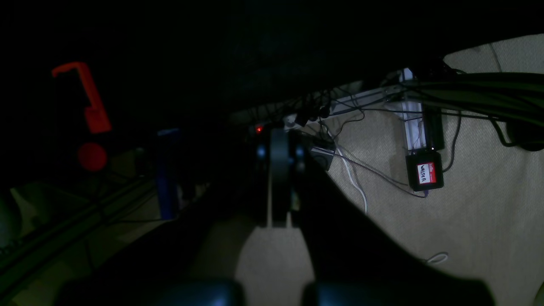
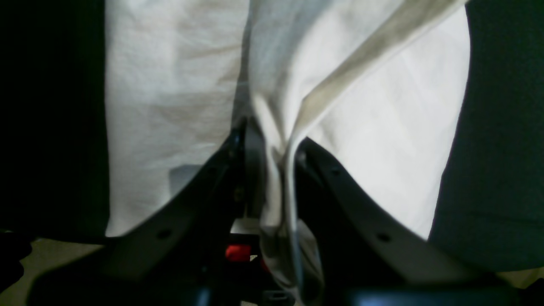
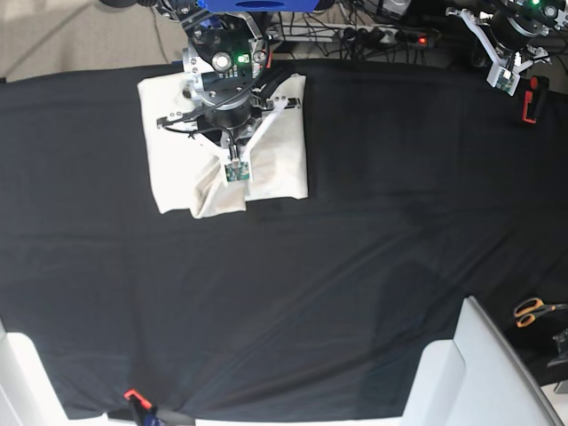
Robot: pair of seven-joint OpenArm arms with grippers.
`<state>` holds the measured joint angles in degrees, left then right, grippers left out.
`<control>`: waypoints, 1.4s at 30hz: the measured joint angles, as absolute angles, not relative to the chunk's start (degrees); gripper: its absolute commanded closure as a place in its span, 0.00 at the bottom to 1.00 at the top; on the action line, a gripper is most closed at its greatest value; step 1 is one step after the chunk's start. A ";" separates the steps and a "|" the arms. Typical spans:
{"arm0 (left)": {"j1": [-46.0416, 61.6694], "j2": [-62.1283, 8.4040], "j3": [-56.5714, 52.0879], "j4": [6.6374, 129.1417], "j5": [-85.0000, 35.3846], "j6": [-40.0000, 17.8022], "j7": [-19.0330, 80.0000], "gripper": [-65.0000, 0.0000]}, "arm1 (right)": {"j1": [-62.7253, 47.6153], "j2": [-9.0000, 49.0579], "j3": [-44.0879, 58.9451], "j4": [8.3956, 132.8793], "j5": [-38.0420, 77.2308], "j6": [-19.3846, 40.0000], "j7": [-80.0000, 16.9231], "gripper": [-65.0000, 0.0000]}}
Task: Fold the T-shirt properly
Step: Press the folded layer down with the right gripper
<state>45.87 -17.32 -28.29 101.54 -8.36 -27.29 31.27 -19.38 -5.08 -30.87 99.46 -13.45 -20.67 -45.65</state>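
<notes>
The cream T-shirt (image 3: 280,160) lies as a folded block at the back left of the black tablecloth (image 3: 311,284). The middle of the lower edge bulges out in a loose fold (image 3: 217,200). My right gripper (image 3: 232,164) is above the shirt's middle. In the right wrist view it (image 2: 276,170) is shut on a raised ridge of the shirt (image 2: 170,85), and the cloth runs down between the fingers (image 2: 229,170). My left gripper (image 1: 279,178) is off the table at the back right, over carpet and cables. Its fingers meet and hold nothing. That arm (image 3: 501,53) is far from the shirt.
A red clamp (image 3: 531,99) sits on the table's back edge, at the right, and also shows in the left wrist view (image 1: 91,102). Orange-handled scissors (image 3: 532,311) lie at the right. White bins (image 3: 470,373) stand at the front right. A power strip with cables (image 3: 382,35) is behind the table.
</notes>
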 measured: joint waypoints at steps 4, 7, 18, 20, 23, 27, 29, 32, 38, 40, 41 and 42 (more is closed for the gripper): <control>45.71 -17.32 -28.29 101.54 -8.36 -27.29 31.27 1.00 | -19.38 -5.08 -30.87 99.46 -12.27 -20.64 -45.41 0.99; 45.71 -17.32 -28.29 101.54 -8.36 -27.29 31.27 1.00 | -19.38 -5.08 -30.87 99.35 -6.44 -20.62 -45.28 0.98; 45.69 -17.32 -28.29 101.54 -8.36 -27.29 31.24 1.00 | -18.61 -5.04 -31.00 98.24 -5.93 -20.64 -43.09 0.99; 45.71 -17.32 -28.29 101.54 -8.36 -27.29 31.27 1.00 | -18.61 -5.04 -30.98 98.24 -5.93 -20.64 -43.05 0.99; 45.71 -17.32 -28.29 101.54 -8.36 -27.29 31.27 1.00 | -17.72 -5.04 -30.96 98.21 -5.91 -20.64 -43.05 0.99; 45.69 -17.32 -28.29 101.54 -8.36 -27.29 31.27 1.00 | -17.34 -4.93 -30.72 98.02 -5.93 -20.67 -42.85 0.99; 45.69 -17.32 -28.27 101.54 -8.36 -27.29 31.27 1.00 | -17.15 -4.93 -30.72 96.99 -5.82 -20.64 -42.85 0.99; 45.71 -17.32 -28.27 101.54 -8.03 -27.29 31.27 1.00 | -16.78 -4.93 -30.76 96.14 -5.74 -20.64 -42.78 0.99; 45.69 -17.32 -28.27 101.49 -7.97 -27.29 31.27 1.00 | -16.84 -4.91 -30.83 96.07 -5.74 -20.64 -42.81 0.99; 45.69 -17.32 -28.27 101.49 -7.97 -27.29 31.27 1.00 | -16.84 -4.93 -30.87 96.07 -5.74 -20.64 -42.81 0.99; 45.69 -17.32 -28.27 101.49 -7.97 -27.29 31.27 1.00 | -16.84 -4.93 -30.87 96.07 -5.74 -20.64 -42.81 0.98; 45.65 -17.32 -28.27 101.49 -7.97 -27.29 31.27 1.00 | -16.84 -4.93 -30.87 96.07 -5.74 -20.64 -42.81 0.98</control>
